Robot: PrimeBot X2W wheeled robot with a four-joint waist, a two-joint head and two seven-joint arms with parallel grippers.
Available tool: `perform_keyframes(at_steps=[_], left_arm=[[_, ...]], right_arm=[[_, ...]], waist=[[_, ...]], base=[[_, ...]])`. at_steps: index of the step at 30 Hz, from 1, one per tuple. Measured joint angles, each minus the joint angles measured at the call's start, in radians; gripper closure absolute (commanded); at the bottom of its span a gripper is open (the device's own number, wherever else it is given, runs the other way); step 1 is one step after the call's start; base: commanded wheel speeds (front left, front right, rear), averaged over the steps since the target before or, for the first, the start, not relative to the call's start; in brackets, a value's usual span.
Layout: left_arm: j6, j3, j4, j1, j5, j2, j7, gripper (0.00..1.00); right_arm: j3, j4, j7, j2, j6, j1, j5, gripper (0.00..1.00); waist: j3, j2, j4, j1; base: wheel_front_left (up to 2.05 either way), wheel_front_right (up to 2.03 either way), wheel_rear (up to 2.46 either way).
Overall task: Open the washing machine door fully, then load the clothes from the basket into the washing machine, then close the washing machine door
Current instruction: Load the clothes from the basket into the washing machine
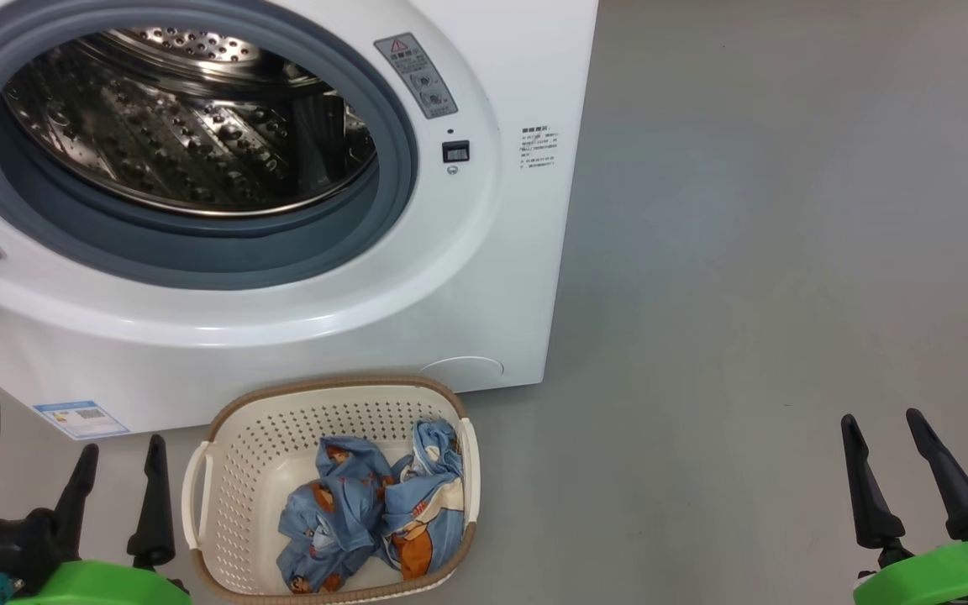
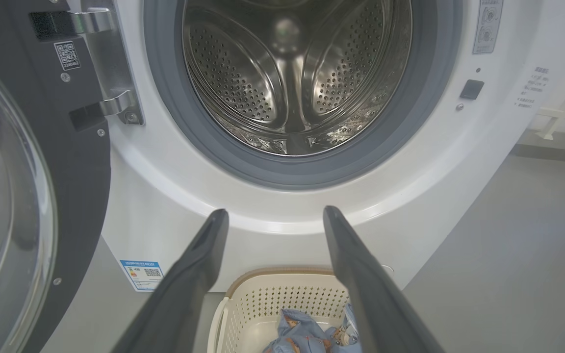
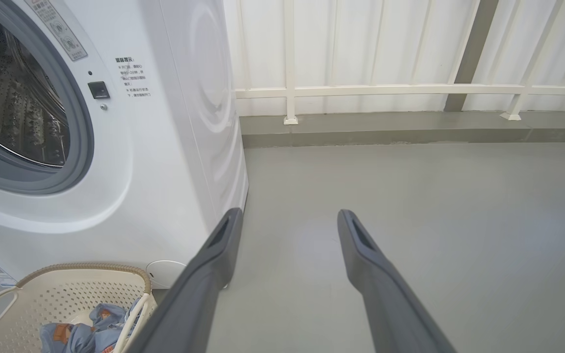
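A: Where are the clothes (image 1: 375,504) lying?
B: They are lying crumpled in the basket (image 1: 282,428), which is standing on the floor (image 1: 744,294) at 6 o'clock of the open washing machine (image 1: 484,277).
A: How are they going to handle?
B: I am judging them soft, light and limp. I am suggesting a pinch on the raised fold at the heap's 1 o'clock.
A: And the claws?
B: The left claw (image 1: 123,445), at the basket's 9 o'clock, and the right claw (image 1: 881,418), far at 3 o'clock, are both gaping wide and holding nothing.
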Motion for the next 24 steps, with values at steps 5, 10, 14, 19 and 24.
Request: perform_keyframes(at_steps=[5, 10, 14, 19, 24], left_arm=[[0.000, -0.008, 0.004, 0.000, 0.000, -0.008, 0.000, 0.00], [0.000, -0.017, 0.039, 0.001, 0.000, -0.019, 0.000, 0.00], [0.000, -0.033, 0.073, 0.000, -0.001, -0.028, 0.000, 0.00], [0.000, -0.064, 0.130, -0.029, -0.005, -0.038, 0.000, 0.00], [0.000, -0.110, 0.217, -0.086, -0.016, -0.038, 0.000, 0.00]], right_arm=[[0.011, -0.001, 0.000, 0.002, 0.000, 0.000, 0.000, 0.00], [0.021, -0.003, 0.000, 0.005, 0.000, -0.016, 0.000, 0.00], [0.027, -0.009, 0.000, 0.008, 0.000, -0.037, 0.000, 0.00], [0.031, -0.017, 0.000, 0.013, 0.000, -0.061, 0.000, 0.00], [0.044, -0.021, 0.000, 0.023, 0.000, -0.100, 0.000, 0.00]], waist=[[0.005, 0.0000, 0.001, 0.0000], [0.019, 0.0000, -0.001, 0.0000], [0.038, 0.0000, -0.003, 0.0000], [0.075, 0.0000, -0.006, 0.0000], [0.123, 0.0000, -0.009, 0.0000]], base=[[0.00, 0.00, 0.00], [0.00, 0.00, 0.00], [0.00, 0.00, 0.00], [0.00, 0.00, 0.00], [0.00, 0.00, 0.00]])
